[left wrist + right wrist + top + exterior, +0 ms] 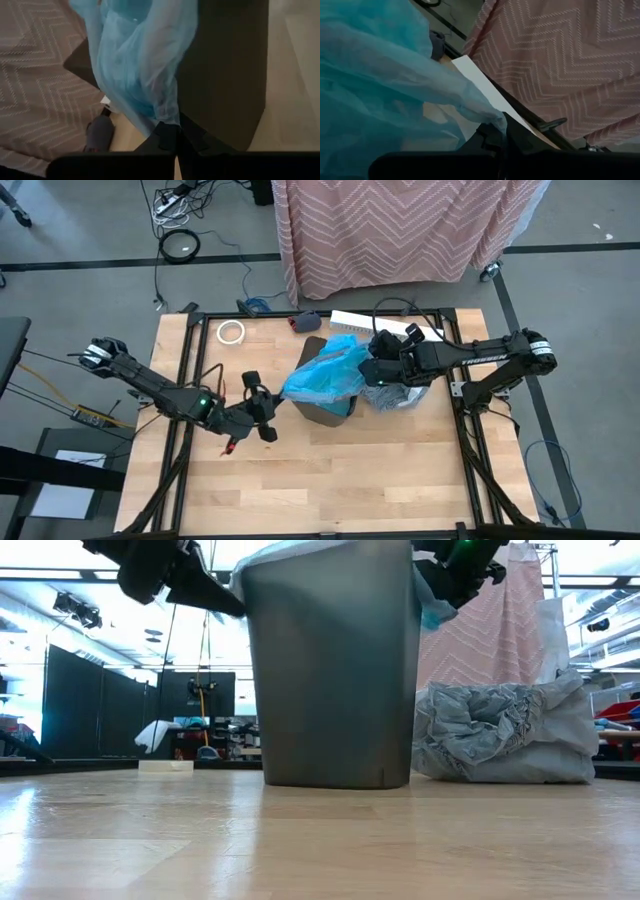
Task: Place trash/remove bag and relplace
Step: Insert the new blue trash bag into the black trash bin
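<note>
A dark grey bin (330,408) stands upright mid-table. A bright blue plastic bag (325,370) is spread over its mouth between both grippers. My left gripper (280,398) is at the bin's left side, shut on the blue bag. My right gripper (368,368) is at the bin's right side, also shut on it. The grey wrinkled bag (505,735) lies slumped on the table right of the bin (335,660), its bottom on the wood. The trash is hidden. My left gripper pinches a gathered edge of the blue bag (167,120) between its two fingers, coming from the table's left and slanting a little down. The plastic runs away from the fingertips up over the bin's rim (220,75). My right gripper pinches a bunched edge of the blue bag (492,117) between its fingers, coming from the table's right and slanting down. The plastic billows from the fingertips toward the bin, clear of the table.
A white tape roll (231,332) lies at the far left of the table. A small dark object (306,321) and a white board (375,320) lie along the far edge. A pink chevron cloth (400,230) hangs beyond the table. Bare wood (330,480) fills the near half.
</note>
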{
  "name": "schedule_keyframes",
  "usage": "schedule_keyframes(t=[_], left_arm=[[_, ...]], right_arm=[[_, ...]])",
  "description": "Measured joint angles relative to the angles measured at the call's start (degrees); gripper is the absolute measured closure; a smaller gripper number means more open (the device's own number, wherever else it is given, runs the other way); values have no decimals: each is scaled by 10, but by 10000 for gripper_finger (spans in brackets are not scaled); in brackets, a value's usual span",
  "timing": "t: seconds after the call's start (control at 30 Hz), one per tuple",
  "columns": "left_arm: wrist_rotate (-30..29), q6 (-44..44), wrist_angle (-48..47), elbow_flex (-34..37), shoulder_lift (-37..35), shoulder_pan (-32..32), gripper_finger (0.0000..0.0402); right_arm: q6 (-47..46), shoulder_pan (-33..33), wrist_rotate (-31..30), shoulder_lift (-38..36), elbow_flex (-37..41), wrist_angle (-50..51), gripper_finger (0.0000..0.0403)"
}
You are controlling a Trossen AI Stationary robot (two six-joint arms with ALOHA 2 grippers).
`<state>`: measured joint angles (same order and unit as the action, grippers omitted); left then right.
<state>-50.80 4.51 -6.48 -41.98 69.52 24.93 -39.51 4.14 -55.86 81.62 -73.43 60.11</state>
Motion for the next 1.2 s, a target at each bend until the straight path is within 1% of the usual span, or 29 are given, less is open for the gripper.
schedule_keyframes(t=[0.13,0.23,0.33,0.5,0.7,0.87,0.93,1.03,1.2], left_arm=[[-7,15,44,0,2,8,395],[-28,42,98,0,2,30,395],[-29,41,135,0,3,51,395],[-45,8,102,0,40,59,395],[-76,-2,111,0,93,59,395],[-83,-2,116,0,102,59,395],[-90,11,121,0,102,59,395],[-96,30,137,0,102,59,395],[-97,38,144,0,102,59,395]], right_arm=[[0,0,0,0,0,0,403],[-5,0,0,0,0,1,403],[-8,0,0,0,0,1,403],[-9,0,1,0,0,0,403],[-14,0,7,0,0,-2,403],[-10,-1,33,0,0,0,401],[-10,-1,35,0,-2,0,393],[-8,-1,47,-6,-16,-2,371],[14,-1,51,-29,-42,-3,315]])
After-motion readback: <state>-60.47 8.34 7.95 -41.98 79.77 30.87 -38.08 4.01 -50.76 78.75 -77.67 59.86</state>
